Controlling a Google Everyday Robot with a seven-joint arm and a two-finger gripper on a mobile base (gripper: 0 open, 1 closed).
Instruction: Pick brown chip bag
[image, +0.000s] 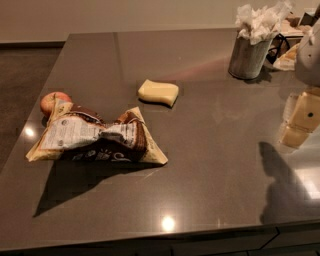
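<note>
The brown chip bag (97, 137) lies flat and crumpled on the left part of the dark grey counter (210, 165). It is dark brown with tan-yellow edges, its white label panel facing up. My gripper (299, 121) hangs at the right edge of the view, above the counter and far to the right of the bag. It holds nothing that I can see. Its shadow falls on the counter below it.
A small red apple (52, 101) sits just behind the bag's left corner, touching or nearly touching it. A pale yellow sponge-like block (158, 92) lies behind the bag. A metal cup stuffed with white napkins (251, 47) stands at the back right. The counter's front edge runs along the bottom.
</note>
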